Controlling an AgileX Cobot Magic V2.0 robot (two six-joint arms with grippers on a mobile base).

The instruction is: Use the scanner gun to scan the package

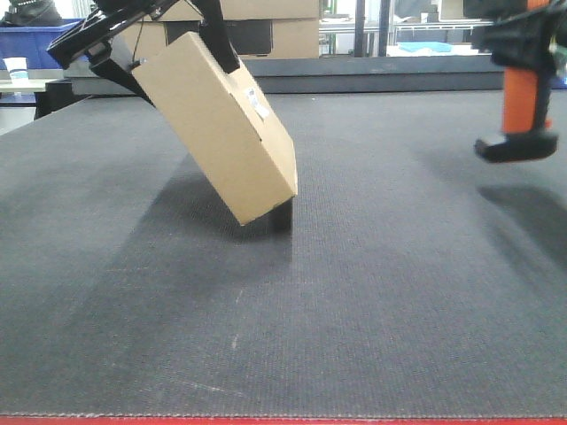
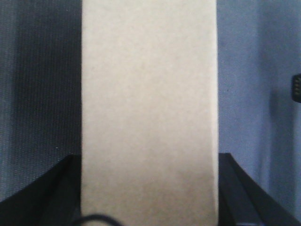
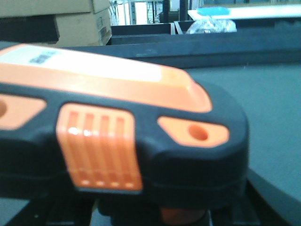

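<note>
Both pick-ups look done. The left tool [image 1: 173, 62] is pinching the package [image 1: 217, 124] across its 2 narrow side faces. In the left wrist view a dark finger [image 2: 51, 197] sits tight against each side of the cardboard. The right tool [image 1: 521, 44] carries the scanner gun [image 1: 523, 102] off the worktop [image 1: 354, 310], so I judge it clamped on the gun's handle, though its fingers are mostly hidden.

What seems left is the scan itself: bringing the gun's head round to face the barcode sticker [image 1: 257, 104] and firing. No beam or light spot shows on the box.

The package hangs below the left tool, tilted, its upper end between the fingers and its lower corner at or just above the worktop; I cannot tell whether it touches. It is a plain brown rectangular box, clean and undented. The small white sticker lies on the narrow face turned up and toward the right tool.

The gun hangs below the right tool, well apart from the package. Its orange handle points down and its flat black base [image 1: 516, 146] is clear of the worktop.
</note>
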